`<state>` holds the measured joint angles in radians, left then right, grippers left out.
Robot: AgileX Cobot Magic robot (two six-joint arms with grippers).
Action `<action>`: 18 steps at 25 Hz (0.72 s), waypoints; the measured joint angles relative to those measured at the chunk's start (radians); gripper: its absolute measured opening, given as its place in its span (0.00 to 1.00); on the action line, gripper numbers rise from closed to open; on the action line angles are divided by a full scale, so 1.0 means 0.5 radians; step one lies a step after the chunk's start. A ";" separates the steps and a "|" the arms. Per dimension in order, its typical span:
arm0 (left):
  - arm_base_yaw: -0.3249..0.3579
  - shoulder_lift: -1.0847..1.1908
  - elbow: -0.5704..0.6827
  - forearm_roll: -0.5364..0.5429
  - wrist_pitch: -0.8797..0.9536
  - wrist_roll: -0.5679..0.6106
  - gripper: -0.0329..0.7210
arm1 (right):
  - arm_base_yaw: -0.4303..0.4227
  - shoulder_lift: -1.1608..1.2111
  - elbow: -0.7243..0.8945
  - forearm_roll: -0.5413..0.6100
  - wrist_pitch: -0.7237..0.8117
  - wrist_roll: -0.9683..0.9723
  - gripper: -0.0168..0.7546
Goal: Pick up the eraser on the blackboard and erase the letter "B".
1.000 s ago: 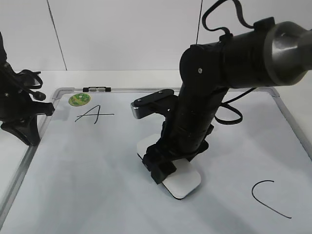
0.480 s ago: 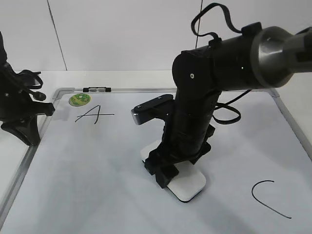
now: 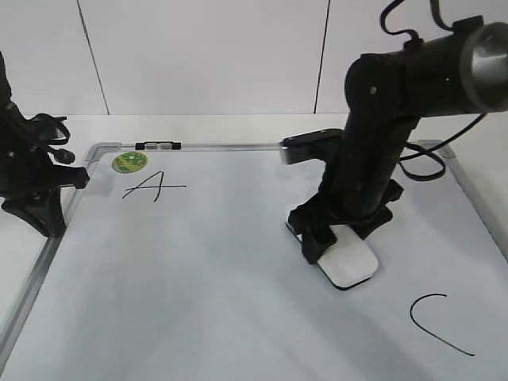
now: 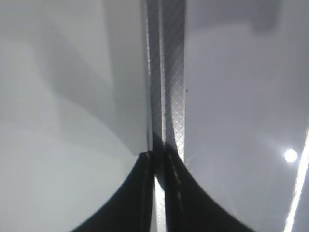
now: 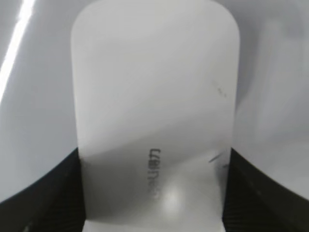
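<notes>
The white eraser (image 3: 350,267) lies flat on the blackboard (image 3: 198,270), right of the middle. My right gripper (image 3: 341,240) is shut on it, one finger on each long side. In the right wrist view the eraser (image 5: 154,96) fills the frame between the two black fingers of the gripper (image 5: 154,193), with grey lettering on its top. No letter "B" shows anywhere on the board. My left gripper (image 3: 49,226) is shut and empty at the board's left frame. The left wrist view shows its closed fingertips (image 4: 157,158) over the silver frame strip (image 4: 166,87).
A black "A" (image 3: 152,187) is at the board's back left and a black "C" (image 3: 436,321) at the front right. A round green sticker (image 3: 128,162) and a small marker (image 3: 157,145) lie at the back-left frame. A white wall stands behind.
My right arm has slid the eraser across the board from the front middle to the right and a little farther back. The left arm has not moved.
</notes>
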<state>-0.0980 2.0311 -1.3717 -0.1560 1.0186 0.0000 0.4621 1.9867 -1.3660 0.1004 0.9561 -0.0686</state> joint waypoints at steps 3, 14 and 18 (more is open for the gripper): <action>0.000 0.000 0.000 0.000 0.000 0.000 0.07 | -0.128 0.000 -0.008 -0.015 0.019 0.003 0.75; 0.000 0.000 -0.004 0.000 0.005 0.000 0.07 | 0.013 0.075 -0.288 -0.121 0.155 0.008 0.75; 0.000 0.000 -0.004 0.000 0.005 0.000 0.07 | 0.110 0.128 -0.349 -0.096 0.199 0.008 0.75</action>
<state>-0.0980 2.0311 -1.3736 -0.1560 1.0210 0.0000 0.5170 2.0510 -1.5406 0.0527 1.0555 -0.0648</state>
